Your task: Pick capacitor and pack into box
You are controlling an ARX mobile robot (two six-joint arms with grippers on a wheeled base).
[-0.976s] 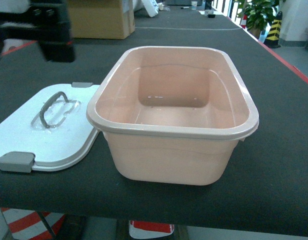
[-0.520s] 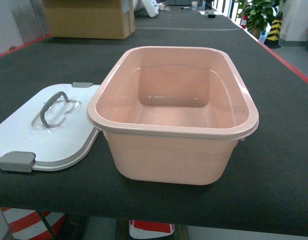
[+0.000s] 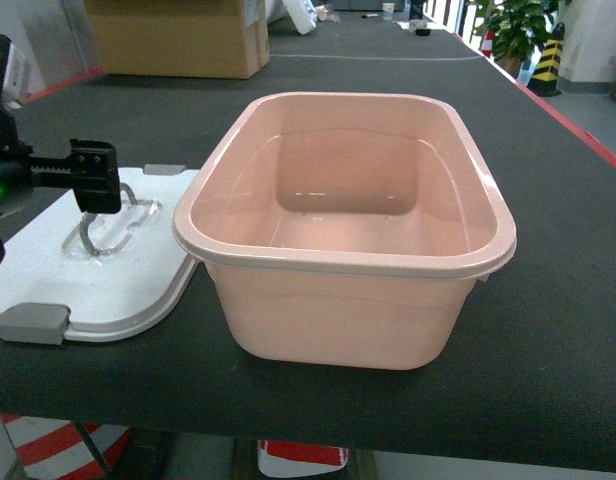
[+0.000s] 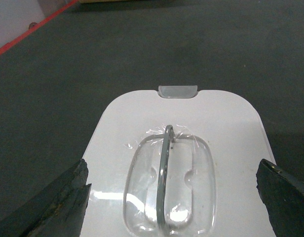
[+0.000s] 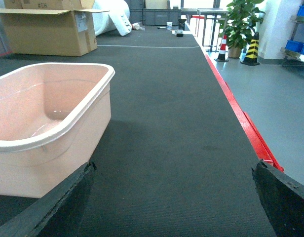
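Above the flat white plastic lid [image 4: 191,148], left of the pale pink plastic tub [image 3: 348,300], the left claw [image 4: 174,197] is hovering, jaws spread apart; the right claw [image 5: 174,197] is gaping over dark surface [image 5: 171,123].

box [image 3: 348,230] mouth unobstructed, lid [image 3: 98,265] lying flat just left of it

Left gripper [image 3: 94,176] — black, blocky, w/ green LED; fingers [image 4: 63,200] dark, scuffed.

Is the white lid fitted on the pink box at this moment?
No. The lid lies flat on the table beside the box, whose top is open and interior empty.
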